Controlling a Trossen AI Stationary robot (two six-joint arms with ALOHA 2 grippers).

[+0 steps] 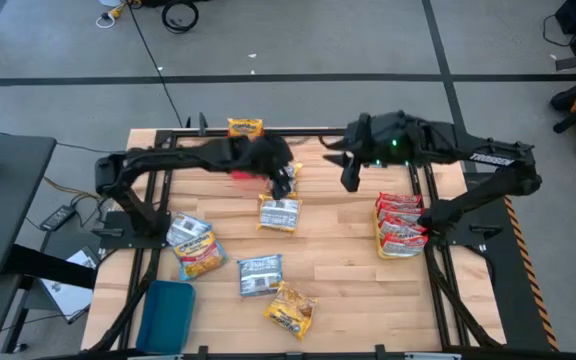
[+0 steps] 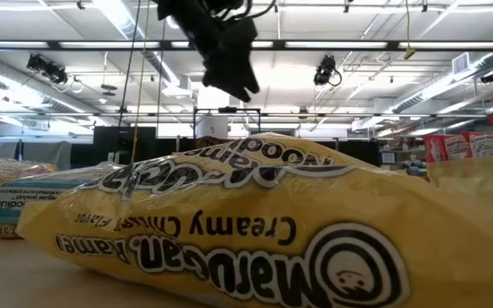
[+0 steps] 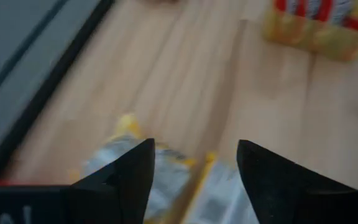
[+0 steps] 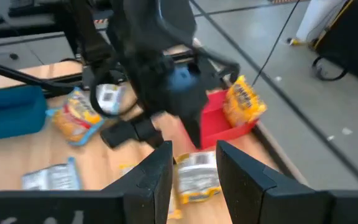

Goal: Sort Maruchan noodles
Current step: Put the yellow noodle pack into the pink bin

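Note:
Several Maruchan packets lie flat on the wooden table. A yellow-edged one (image 1: 279,212) is at the middle, two more (image 1: 196,245) are on the left, a blue-edged one (image 1: 260,273) and a yellow one (image 1: 290,310) lie nearer, and another yellow one (image 1: 245,127) is at the far edge. Red-edged packets (image 1: 400,222) are stacked on the right. My left gripper (image 1: 285,182) (image 3: 194,168) hangs open above the middle packet (image 3: 166,180), raised well off the table (image 2: 229,64). My right gripper (image 1: 351,175) (image 4: 194,165) is open, in the air right of it, and touches nothing.
A red tray (image 1: 242,178) (image 4: 219,121) lies under the left arm near the far edge. A blue tray (image 1: 166,315) sits at the near left corner. The red packets rest in a yellow tray (image 1: 398,250). Bare wood (image 1: 348,270) shows between the middle and the right stack.

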